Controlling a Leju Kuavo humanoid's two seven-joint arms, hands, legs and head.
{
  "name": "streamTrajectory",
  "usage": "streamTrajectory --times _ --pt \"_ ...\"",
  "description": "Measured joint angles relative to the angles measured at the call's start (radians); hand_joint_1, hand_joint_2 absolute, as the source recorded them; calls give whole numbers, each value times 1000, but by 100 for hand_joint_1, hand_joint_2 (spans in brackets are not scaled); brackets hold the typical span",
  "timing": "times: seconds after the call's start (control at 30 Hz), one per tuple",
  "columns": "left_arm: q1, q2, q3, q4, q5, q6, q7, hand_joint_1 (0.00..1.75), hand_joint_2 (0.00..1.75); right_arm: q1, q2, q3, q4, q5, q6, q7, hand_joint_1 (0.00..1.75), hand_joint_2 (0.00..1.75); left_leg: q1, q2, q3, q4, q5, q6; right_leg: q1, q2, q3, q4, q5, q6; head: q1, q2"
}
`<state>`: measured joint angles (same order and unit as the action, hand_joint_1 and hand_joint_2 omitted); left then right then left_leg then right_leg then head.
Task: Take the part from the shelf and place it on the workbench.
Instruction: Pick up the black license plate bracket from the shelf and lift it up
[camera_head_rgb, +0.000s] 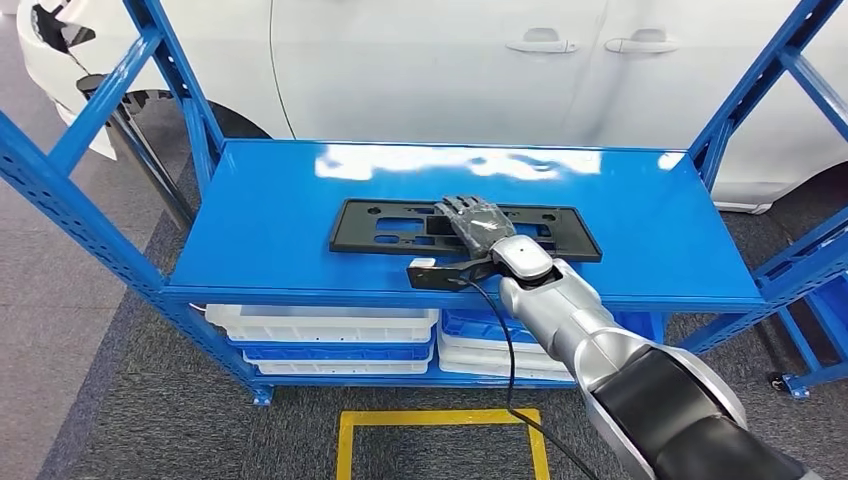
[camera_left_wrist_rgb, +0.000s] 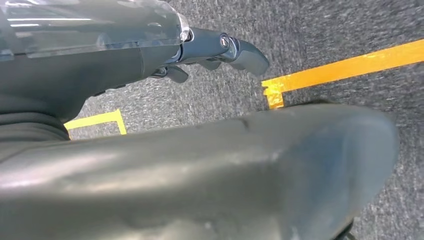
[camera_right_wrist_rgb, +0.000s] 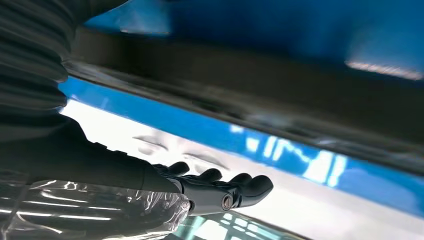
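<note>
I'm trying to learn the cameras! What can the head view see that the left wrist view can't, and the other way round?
Head view alone: the right hand stretched flat over the black part lying on the blue shelf, with a white car behind. Left wrist view alone: the left hand, holding nothing, hanging above the floor. Both share the grey carpet marked with yellow tape.

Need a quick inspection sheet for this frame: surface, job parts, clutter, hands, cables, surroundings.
Surface: blue shelf top, glossy, with reflections.
Job's things: flat black part lies on the shelf top, long side across.
Clutter: nothing seen on the shelf top; white and blue trays are stacked on the level below.
Hands: right hand is over the part, fingers extended; grip cannot be told. Left hand hangs above the floor, holding nothing.
Cables: black cable runs along the right arm.
Surroundings: white car behind; yellow floor marking in front.
</note>
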<state>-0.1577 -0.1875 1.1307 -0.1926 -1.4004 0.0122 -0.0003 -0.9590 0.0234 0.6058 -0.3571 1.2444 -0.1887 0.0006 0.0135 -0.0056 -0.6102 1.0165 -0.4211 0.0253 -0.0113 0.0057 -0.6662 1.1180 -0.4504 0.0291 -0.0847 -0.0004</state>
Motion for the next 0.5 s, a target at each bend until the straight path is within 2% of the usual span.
streamTrajectory --times 0.03,0.07,0.13,0.2,0.27,0.33,0.37,0.4,0.43,0.5 --pt "-1 0 0 0 0 0 -2 0 0 -1 -2 -10 1 2 -2 8 110 175 -2 0 0 1 -2 -3 2 0 28 -58 20 -5 0 0" --pt "-1 0 0 0 0 0 -3 0 0 -2 -4 -19 2 4 -4 13 127 175 -3 0 0 2 -3 -7 5 0 45 -93 29 -9 0 0" --pt "-2 0 0 0 0 0 -6 0 0 -1 -8 -33 5 13 -5 19 125 175 -4 0 0 0 -3 -17 9 0 49 -105 29 -17 0 0" --pt "-3 0 0 0 0 0 -9 0 0 -2 -11 -41 8 22 -5 23 123 175 -3 1 -3 8 -12 -28 5 0 52 -112 33 -28 0 0" --pt "-3 1 0 0 1 0 -11 0 0 -3 -13 -45 8 29 -5 25 126 175 -2 1 -31 75 -55 -37 0 -1 57 -118 36 -39 0 0" --pt "-2 1 0 0 2 0 -11 0 0 -2 -13 -46 10 35 -5 26 132 175 -1 1 -88 201 -114 -43 1 0 57 -118 36 -44 0 0" --pt "-1 1 0 0 2 0 -12 0 0 -1 -13 -47 11 38 -7 26 136 175 -1 1 -111 250 -128 -45 2 0 57 -118 35 -44 0 0" --pt "0 1 0 0 2 1 -12 0 0 -2 -13 -48 12 40 -9 26 138 175 0 1 -120 268 -125 -47 2 0 57 -117 35 -44 0 0" --pt "0 1 0 0 2 1 -12 0 0 -3 -13 -50 13 43 -12 26 141 175 0 1 -111 248 -103 -47 2 0 58 -116 34 -44 0 0" --pt "-1 1 0 0 4 2 -12 0 0 -7 -13 -53 14 49 -19 26 146 175 0 1 -53 128 -42 -42 2 1 58 -111 30 -39 0 0"
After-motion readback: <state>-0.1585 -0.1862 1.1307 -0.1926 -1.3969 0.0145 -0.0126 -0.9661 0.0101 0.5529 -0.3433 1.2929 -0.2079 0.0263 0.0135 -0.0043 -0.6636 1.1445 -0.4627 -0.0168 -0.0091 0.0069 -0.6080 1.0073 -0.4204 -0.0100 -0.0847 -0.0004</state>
